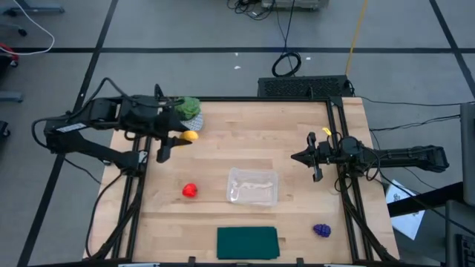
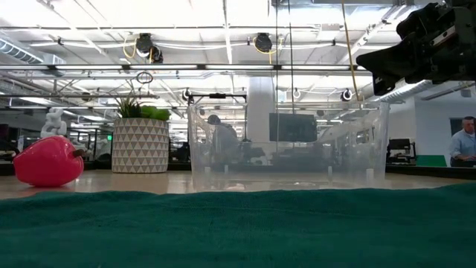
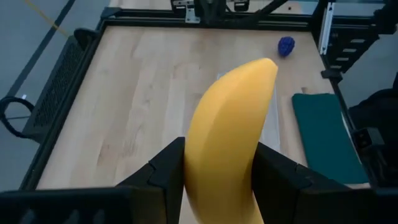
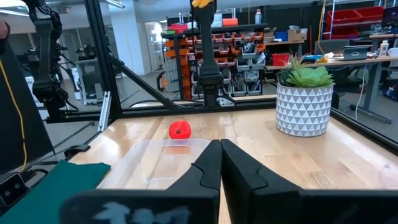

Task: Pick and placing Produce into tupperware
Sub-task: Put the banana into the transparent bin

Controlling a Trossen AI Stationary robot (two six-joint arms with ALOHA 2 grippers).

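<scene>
The left gripper (image 1: 180, 137) clamps the banana (image 3: 231, 137), its long axis pointing toward the tupperware (image 1: 252, 185); the right gripper (image 1: 298, 157) is closed, empty

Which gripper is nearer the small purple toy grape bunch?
Right. The right gripper hangs by the table's right edge, with the purple grape bunch nearer the front; the left gripper, holding the yellow banana, is far across.
</scene>
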